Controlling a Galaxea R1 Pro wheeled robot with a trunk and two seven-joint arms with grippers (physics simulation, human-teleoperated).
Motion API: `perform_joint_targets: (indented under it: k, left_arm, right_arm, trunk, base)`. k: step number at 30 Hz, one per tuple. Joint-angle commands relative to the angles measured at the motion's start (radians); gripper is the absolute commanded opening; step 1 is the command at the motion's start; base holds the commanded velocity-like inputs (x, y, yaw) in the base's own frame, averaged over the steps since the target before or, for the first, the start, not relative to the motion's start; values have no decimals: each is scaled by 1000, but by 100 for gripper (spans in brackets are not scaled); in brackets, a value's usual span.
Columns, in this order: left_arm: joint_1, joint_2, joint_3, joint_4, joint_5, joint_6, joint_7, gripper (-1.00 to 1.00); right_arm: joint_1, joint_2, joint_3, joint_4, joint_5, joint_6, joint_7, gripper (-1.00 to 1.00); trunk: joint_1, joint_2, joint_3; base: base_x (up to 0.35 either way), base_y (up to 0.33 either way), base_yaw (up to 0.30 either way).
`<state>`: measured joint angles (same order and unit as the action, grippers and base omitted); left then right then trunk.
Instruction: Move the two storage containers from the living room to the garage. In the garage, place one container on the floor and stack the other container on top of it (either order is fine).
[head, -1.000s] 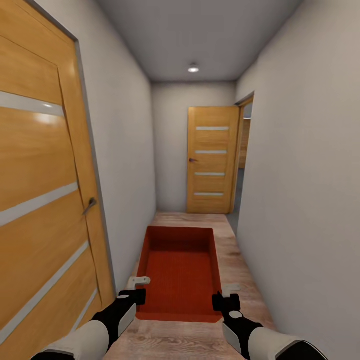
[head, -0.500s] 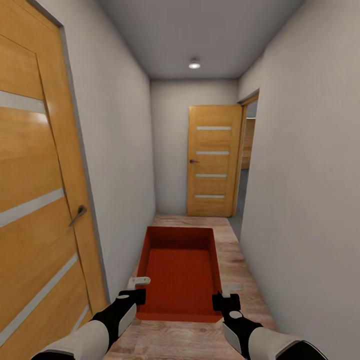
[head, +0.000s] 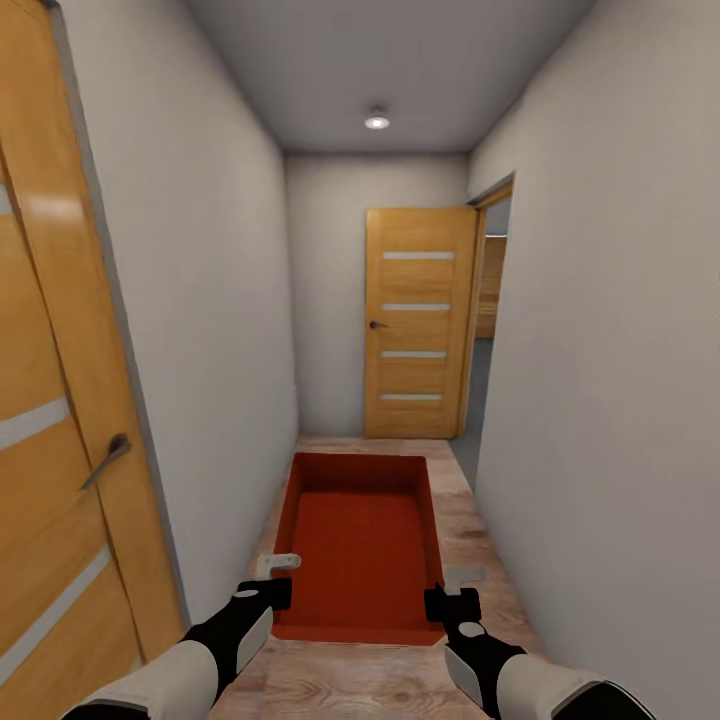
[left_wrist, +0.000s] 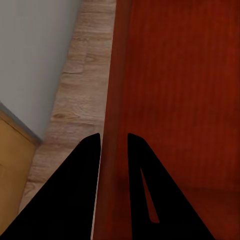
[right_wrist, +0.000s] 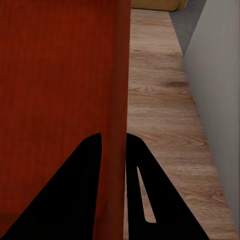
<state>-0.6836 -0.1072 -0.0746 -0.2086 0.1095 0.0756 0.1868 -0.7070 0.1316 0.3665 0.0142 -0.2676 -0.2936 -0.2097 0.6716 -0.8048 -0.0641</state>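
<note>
**Orange-red container carried down a narrow hallway**

The storage container (head: 360, 545), an orange-red topless box, sits low at the centre of the head view, held above the wood-plank floor (head: 470, 560) with its long axis pointing toward 12 o'clock. Whether a second box is nested inside it cannot be told.

At 7 o'clock from the box's middle, the left gripper (head: 276, 568) is clamped on the box's left wall near the near corner; in the left wrist view its two dark fingers (left_wrist: 70, 195) straddle that wall (left_wrist: 112, 125), one outside, one inside. At 5 o'clock, the right gripper (head: 456, 582) grasps the right wall in the same way; the right wrist view shows its fingers (right_wrist: 75, 195) either side of the wall's edge (right_wrist: 121, 75).

Pale grey walls (head: 600, 350) close in on both sides. At 9 o'clock stands a wooden door (head: 50, 430) with a metal lever handle (head: 108, 456). At 12 o'clock, at the corridor's end, is another wooden door (head: 415, 325) with pale horizontal strips, and just at its 3 o'clock an open doorway (head: 490, 320). A round ceiling light (head: 377, 121) glows above.
</note>
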Motion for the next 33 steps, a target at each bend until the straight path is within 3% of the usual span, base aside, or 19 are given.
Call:
perform_joint_targets:
  k: [1, 33]
  left_arm:
    - [-1, 14, 32, -2, -1, 7, 20, -100]
    - [-1, 14, 32, -2, -1, 7, 20, -100]
  right_arm:
    - [-1, 0, -35, -2, -1, -5, -2, -100]
    - [-1, 0, -35, -2, -1, -4, -2, -100]
  trunk:
    - [1, -1, -2]
    - [1, -1, -2]
  base:
    - [323, 0, -32]
    - [323, 0, -2]
